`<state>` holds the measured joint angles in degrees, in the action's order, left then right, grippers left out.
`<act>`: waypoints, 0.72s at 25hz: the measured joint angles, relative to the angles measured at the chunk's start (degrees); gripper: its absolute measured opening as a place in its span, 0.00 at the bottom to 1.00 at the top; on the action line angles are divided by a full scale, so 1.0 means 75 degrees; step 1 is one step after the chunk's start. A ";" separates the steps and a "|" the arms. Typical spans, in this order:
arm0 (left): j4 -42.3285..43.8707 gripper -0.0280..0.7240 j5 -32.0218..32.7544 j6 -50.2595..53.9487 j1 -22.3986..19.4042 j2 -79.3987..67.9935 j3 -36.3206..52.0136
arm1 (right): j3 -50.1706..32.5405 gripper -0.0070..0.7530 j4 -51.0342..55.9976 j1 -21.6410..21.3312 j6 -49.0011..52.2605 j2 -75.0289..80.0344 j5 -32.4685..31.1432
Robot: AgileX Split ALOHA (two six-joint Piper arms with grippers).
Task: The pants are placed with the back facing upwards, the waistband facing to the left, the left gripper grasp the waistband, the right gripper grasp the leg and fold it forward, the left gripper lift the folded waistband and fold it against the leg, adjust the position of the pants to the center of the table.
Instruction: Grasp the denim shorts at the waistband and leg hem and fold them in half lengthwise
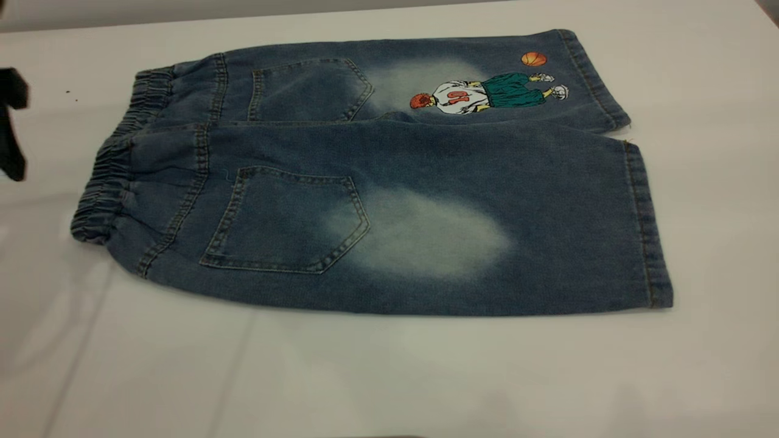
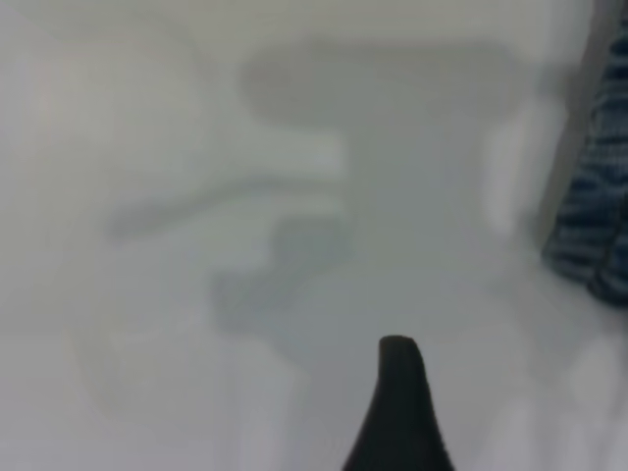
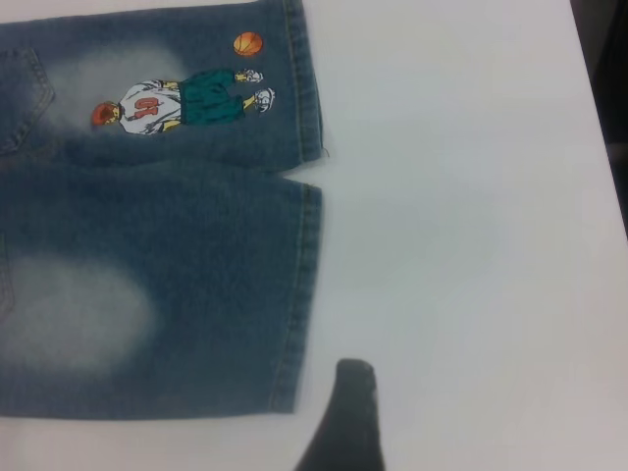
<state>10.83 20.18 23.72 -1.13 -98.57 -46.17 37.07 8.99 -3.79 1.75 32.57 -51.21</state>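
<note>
The pants (image 1: 377,182) lie flat and unfolded across the middle of the table (image 1: 389,377), leaving bare tabletop open all round them: a wide strip on the near side, a narrower one along the far edge, and clear room beyond both leg hems at the right. Left of the waistband (image 1: 106,182) the surface is also bare, and only the left gripper (image 1: 11,125) stands there, at the exterior view's left edge and apart from the cloth. By the leg hems, a dark finger (image 3: 345,422) of the right gripper hangs above bare tabletop just beside the near hem.
</note>
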 joint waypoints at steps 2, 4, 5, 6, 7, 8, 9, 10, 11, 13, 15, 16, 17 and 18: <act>-0.0009 0.72 -0.0126 -0.0009 0.0000 -0.0338 -0.0106 | 0.0000 0.79 0.0000 0.0000 0.0000 0.0000 0.0006; -0.0076 0.72 -0.0194 -0.0009 0.0015 -0.0589 -0.0162 | 0.0000 0.79 0.0000 0.0000 0.0000 0.0000 0.0006; -0.0095 0.72 -0.0251 -0.0009 0.0014 -0.0704 -0.0168 | 0.0000 0.79 0.0000 0.0000 0.0000 0.0000 0.0006; -0.0103 0.72 -0.0296 -0.0009 0.0014 -0.0816 -0.0176 | 0.0000 0.79 0.0000 0.0000 0.0000 0.0000 0.0006; -0.0131 0.72 -0.0352 -0.0009 0.0014 -0.0909 -0.0177 | 0.0000 0.79 0.0000 0.0000 0.0000 0.0000 0.0006; -0.0150 0.72 -0.0407 -0.0009 0.0014 -0.1022 -0.0195 | 0.0000 0.79 0.0000 0.0000 0.0000 0.0000 0.0006; -0.0165 0.72 -0.0446 -0.0009 0.0023 -0.1128 -0.0213 | 0.0000 0.79 0.0002 0.0000 0.0000 0.0000 0.0006; -0.0182 0.72 -0.0502 -0.0009 0.0023 -0.1206 -0.0230 | 0.0000 0.79 0.0002 0.0000 0.0000 0.0000 0.0006; -0.0189 0.72 -0.0576 -0.0009 0.0023 -0.1297 -0.0229 | 0.0000 0.79 0.0002 0.0000 0.0000 0.0000 0.0006; -0.0226 0.72 -0.0737 -0.0009 0.0023 -0.1450 -0.0238 | 0.0000 0.79 0.0002 0.0000 0.0000 0.0000 0.0006; -0.0295 0.72 -0.0891 -0.0009 0.0023 -0.1568 -0.0238 | 0.0000 0.79 0.0002 0.0000 0.0000 0.0000 0.0006; -0.0304 0.72 -0.0963 -0.0009 0.0040 -0.1611 -0.0238 | 0.0000 0.79 0.0002 0.0000 0.0000 0.0000 0.0006; -0.0304 0.72 -0.1024 -0.0009 0.0073 -0.1637 -0.0238 | 0.0000 0.79 0.0002 0.0000 0.0000 0.0000 0.0006; -0.0313 0.72 -0.1054 -0.0009 0.0111 -0.1652 -0.0238 | 0.0000 0.79 0.0002 0.0000 0.0000 0.0000 0.0006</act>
<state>8.48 12.27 23.66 -0.29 -110.96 -47.96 37.07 9.01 -3.79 1.75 32.57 -51.17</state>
